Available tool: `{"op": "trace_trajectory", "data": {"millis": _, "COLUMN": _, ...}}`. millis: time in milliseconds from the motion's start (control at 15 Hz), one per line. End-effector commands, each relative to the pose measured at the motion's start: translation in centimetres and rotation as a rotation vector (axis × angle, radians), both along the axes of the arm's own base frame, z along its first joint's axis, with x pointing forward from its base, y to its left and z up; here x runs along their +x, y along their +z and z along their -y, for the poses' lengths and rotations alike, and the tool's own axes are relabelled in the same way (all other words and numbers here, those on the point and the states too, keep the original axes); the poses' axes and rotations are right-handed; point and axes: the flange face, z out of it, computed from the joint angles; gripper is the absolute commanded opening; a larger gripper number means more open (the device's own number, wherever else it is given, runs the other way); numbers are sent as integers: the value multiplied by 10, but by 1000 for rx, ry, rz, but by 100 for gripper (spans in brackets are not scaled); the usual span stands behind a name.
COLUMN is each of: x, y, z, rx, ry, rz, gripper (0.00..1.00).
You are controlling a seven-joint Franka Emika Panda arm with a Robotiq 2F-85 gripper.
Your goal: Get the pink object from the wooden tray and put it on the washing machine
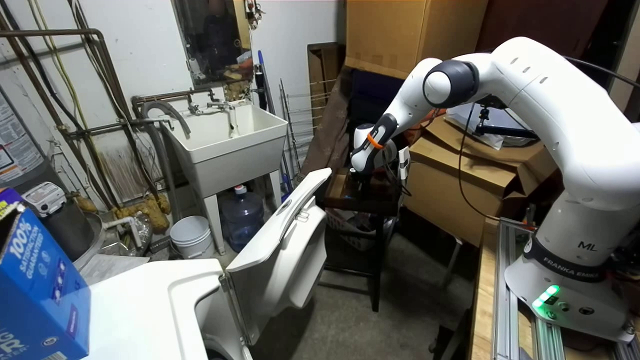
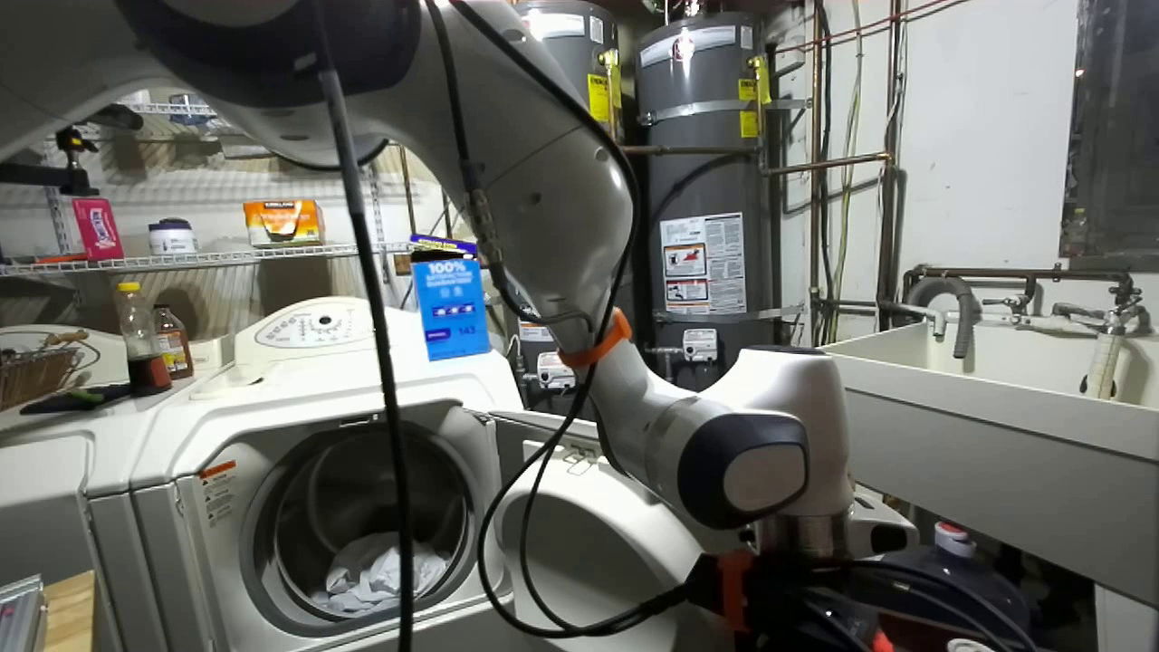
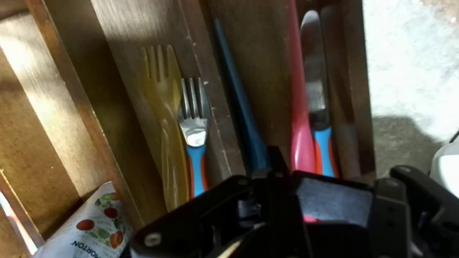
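Observation:
The wooden tray [image 1: 345, 202] sits on a dark stool in an exterior view. In the wrist view its brown dividers [image 3: 80, 96] show. The pink object [image 3: 302, 150] is a long pink utensil in the tray's right compartment, between a blue utensil [image 3: 247, 118] and a knife [image 3: 317, 86]. My gripper [image 3: 287, 172] is low over these handles; one dark fingertip points between the blue and pink ones. The pink handle's lower part is hidden by the jaws; I cannot tell whether they hold it. In an exterior view the gripper [image 1: 361, 182] is down at the tray. The washing machine [image 1: 140, 300] has a white top, also visible here [image 2: 462, 385].
A blue box [image 1: 45, 290] stands on the washing machine. Its open door [image 1: 275, 245] juts out between machine and stool. A white sink [image 1: 235, 155] and cardboard boxes [image 1: 450, 175] flank the stool. Forks [image 3: 193, 122] and a Morton package [image 3: 96, 225] lie in the tray.

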Motion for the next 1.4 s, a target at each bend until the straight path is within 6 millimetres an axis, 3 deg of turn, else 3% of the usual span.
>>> {"op": "trace_trajectory", "data": {"millis": 0, "x": -7, "y": 21, "z": -9, "rx": 78, "ry": 63, "rz": 30, "gripper": 0}}
{"op": "trace_trajectory", "data": {"millis": 67, "x": -12, "y": 28, "z": -11, "rx": 95, "ry": 93, "rz": 28, "gripper": 0}}
{"op": "trace_trajectory", "data": {"millis": 133, "x": -15, "y": 34, "z": -12, "rx": 108, "ry": 113, "rz": 32, "gripper": 25}}
{"op": "trace_trajectory", "data": {"millis": 267, "x": -24, "y": 47, "z": -12, "rx": 121, "ry": 144, "rz": 27, "gripper": 31}}
{"op": "trace_trajectory", "data": {"millis": 467, "x": -41, "y": 62, "z": -5, "rx": 122, "ry": 163, "rz": 13, "gripper": 53}}
{"op": "trace_trajectory", "data": {"millis": 667, "x": -56, "y": 66, "z": -5, "rx": 137, "ry": 190, "rz": -22, "gripper": 73}}
{"op": "trace_trajectory", "data": {"millis": 800, "x": -64, "y": 67, "z": -4, "rx": 150, "ry": 195, "rz": -40, "gripper": 80}}
{"op": "trace_trajectory", "data": {"millis": 933, "x": -68, "y": 65, "z": -2, "rx": 157, "ry": 186, "rz": -53, "gripper": 71}}
{"op": "trace_trajectory", "data": {"millis": 1000, "x": -70, "y": 63, "z": -2, "rx": 167, "ry": 178, "rz": -52, "gripper": 50}}
{"op": "trace_trajectory", "data": {"millis": 1067, "x": -69, "y": 61, "z": 0, "rx": 174, "ry": 166, "rz": -50, "gripper": 49}}
{"op": "trace_trajectory", "data": {"millis": 1267, "x": -69, "y": 57, "z": 8, "rx": 188, "ry": 121, "rz": -35, "gripper": 28}}
{"op": "trace_trajectory", "data": {"millis": 1333, "x": -69, "y": 55, "z": 11, "rx": 187, "ry": 105, "rz": -38, "gripper": 26}}
